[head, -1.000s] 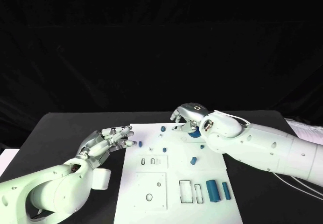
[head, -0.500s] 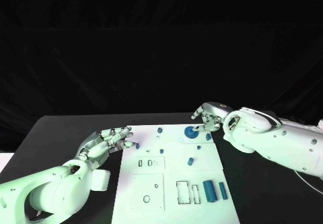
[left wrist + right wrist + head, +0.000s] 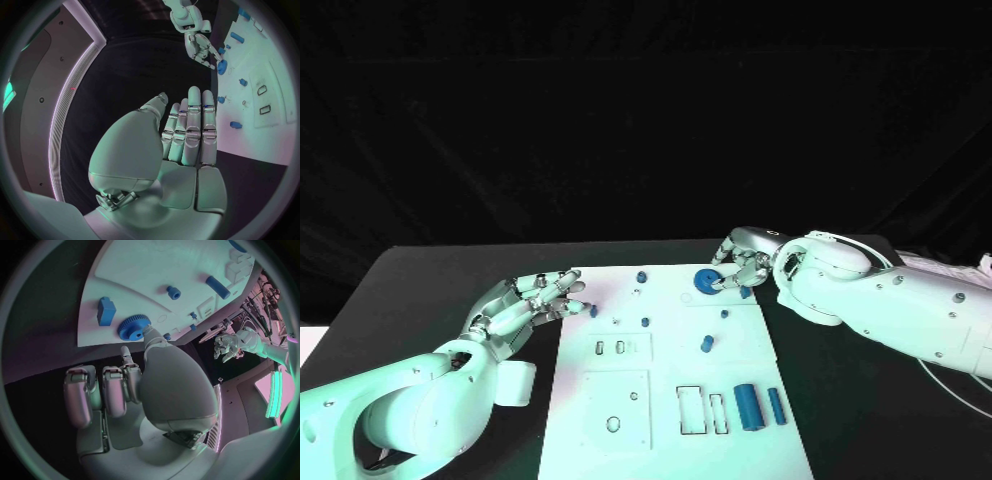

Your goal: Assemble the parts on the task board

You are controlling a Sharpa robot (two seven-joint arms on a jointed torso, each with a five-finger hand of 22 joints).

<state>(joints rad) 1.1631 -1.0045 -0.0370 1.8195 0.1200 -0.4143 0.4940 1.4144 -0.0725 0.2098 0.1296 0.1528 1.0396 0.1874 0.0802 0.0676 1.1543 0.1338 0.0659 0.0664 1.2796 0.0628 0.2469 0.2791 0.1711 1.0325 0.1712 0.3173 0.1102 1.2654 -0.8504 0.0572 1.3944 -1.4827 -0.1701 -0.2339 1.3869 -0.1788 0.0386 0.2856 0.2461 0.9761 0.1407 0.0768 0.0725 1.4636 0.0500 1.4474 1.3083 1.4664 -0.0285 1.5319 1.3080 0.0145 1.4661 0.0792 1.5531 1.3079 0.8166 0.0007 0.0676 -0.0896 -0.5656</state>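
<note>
A black table holds a white task board point(image 3: 668, 400), viewed from above, with a robot arm on each side. At the left, the left hand point(image 3: 524, 308) hovers just beside the board's left edge, fingers straight and a little apart, holding nothing. On the board, moving rightward, lie several small blue pegs, and near its front right a long blue cylinder point(image 3: 747, 407) lies flat beside a slimmer blue bar point(image 3: 775, 405); the long axis of both runs from the board's near edge toward its far edge. At the board's far right corner sits a round blue gear point(image 3: 707, 281), lying flat with its toothed rim level and its axis pointing straight up. The right hand point(image 3: 746, 262) is at that corner; the thumb and index finger reach toward the gear, about to grip it. The step in hand seems to be seating the gear on the board. The next move probably calls for closing the fingers on the gear, perhaps with a slight turn, keeping the gear level.
</note>
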